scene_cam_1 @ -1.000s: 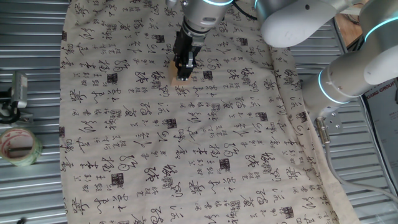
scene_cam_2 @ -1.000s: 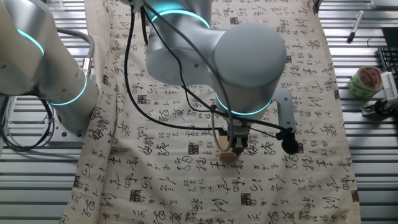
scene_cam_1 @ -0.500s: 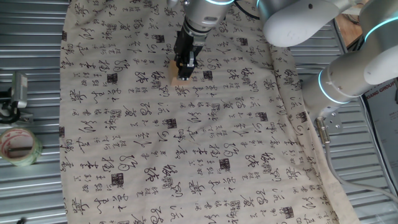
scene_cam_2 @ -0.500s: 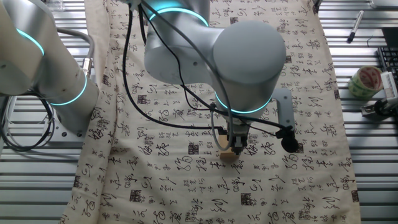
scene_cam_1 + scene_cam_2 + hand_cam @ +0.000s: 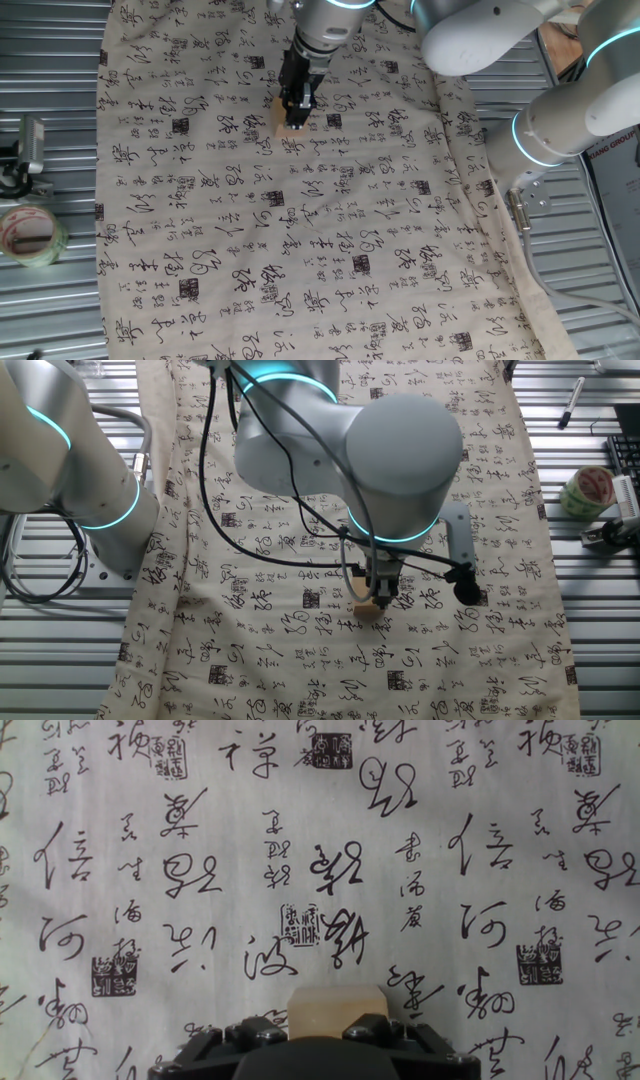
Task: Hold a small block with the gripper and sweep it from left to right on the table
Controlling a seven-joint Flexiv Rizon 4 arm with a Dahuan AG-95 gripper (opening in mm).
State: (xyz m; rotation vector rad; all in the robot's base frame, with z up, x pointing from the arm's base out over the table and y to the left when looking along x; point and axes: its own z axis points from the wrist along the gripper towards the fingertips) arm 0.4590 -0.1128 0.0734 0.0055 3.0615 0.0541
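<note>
The tabletop [image 5: 60,120] was seen as a ribbed grey metal surface, and most of it was covered by a beige cloth [image 5: 300,230] printed all over with black calligraphy characters and small square seals. In one fixed view the cloth was rumpled along its 3 o'clock edge, where it was draped over the side.

The hand [image 5: 297,118] stayed low over the cloth at about 12 o'clock in that view, and it was closed on the small block [image 5: 284,123]. In the other fixed view the small block [image 5: 366,609] was found below the thick silver-grey arm [image 5: 360,450], near 6 o'clock of the cloth's middle, held under the hand [image 5: 380,600]. In the hand view the pale block [image 5: 336,1011] was framed at 6 o'clock, clamped between the two black fingers [image 5: 225,1045].

A roll of tape [image 5: 30,235] was placed on the bare metal at 9 o'clock, well apart from the block. A black pen [image 5: 571,402] lay on the metal at 2 o'clock in the other fixed view.
</note>
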